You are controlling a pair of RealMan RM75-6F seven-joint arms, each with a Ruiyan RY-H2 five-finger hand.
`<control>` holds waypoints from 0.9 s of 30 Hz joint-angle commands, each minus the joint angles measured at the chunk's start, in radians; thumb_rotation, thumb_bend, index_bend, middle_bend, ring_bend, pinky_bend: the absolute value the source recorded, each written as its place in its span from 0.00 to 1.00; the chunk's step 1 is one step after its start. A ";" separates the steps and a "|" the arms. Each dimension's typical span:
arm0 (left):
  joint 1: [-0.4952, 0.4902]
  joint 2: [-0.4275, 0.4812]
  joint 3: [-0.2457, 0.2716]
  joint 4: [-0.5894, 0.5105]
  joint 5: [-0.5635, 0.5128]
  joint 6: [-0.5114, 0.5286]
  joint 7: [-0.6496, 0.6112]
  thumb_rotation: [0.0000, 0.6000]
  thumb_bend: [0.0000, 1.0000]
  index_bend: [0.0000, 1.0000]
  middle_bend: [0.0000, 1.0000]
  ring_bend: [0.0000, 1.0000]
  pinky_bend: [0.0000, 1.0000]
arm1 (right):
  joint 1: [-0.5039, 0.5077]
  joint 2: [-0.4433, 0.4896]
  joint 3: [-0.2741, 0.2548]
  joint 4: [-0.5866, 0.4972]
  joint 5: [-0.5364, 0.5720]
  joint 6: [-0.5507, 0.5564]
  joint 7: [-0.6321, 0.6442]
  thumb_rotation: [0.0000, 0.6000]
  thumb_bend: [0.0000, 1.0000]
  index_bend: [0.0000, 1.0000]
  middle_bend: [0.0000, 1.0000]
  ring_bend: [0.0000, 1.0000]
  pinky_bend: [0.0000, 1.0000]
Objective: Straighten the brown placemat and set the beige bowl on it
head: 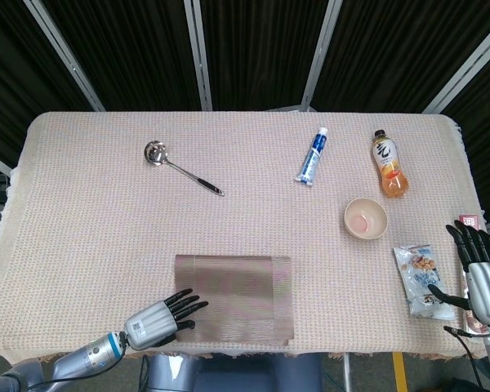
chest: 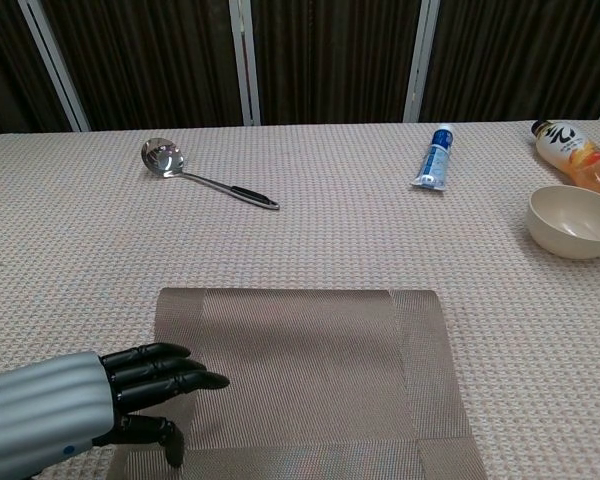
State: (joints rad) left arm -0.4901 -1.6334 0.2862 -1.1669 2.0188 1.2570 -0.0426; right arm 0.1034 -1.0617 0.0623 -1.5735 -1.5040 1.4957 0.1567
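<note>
The brown placemat (head: 233, 297), a woven rectangle with darker bands at its short sides, is laid flat and square at the near edge of the table, left of centre. The beige bowl (head: 365, 219) is set upright and empty, well apart to the far right.

Lab test rig: black curtains (head: 253, 49), cloth-covered table (head: 82, 212).

Cloth-covered table (head: 82, 212) with placemat (head: 237, 296), bowl (head: 365, 219), ladle (head: 178, 167), tube (head: 312, 156), bottle (head: 389, 164), snack packet (head: 419, 280).
</note>
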 commanded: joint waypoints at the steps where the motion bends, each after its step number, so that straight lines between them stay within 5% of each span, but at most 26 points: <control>1: 0.000 -0.004 0.002 0.002 -0.001 0.001 -0.001 1.00 0.38 0.35 0.00 0.00 0.00 | 0.000 0.001 0.000 0.000 0.000 0.000 0.002 1.00 0.00 0.00 0.00 0.00 0.00; 27: 0.010 -0.039 0.012 0.035 -0.029 0.018 -0.035 1.00 0.46 0.43 0.00 0.00 0.00 | -0.006 0.008 0.005 -0.004 -0.009 0.001 0.013 1.00 0.00 0.00 0.00 0.00 0.00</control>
State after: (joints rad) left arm -0.4802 -1.6719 0.2988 -1.1325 1.9903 1.2748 -0.0770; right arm 0.0978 -1.0535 0.0677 -1.5777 -1.5135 1.4964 0.1700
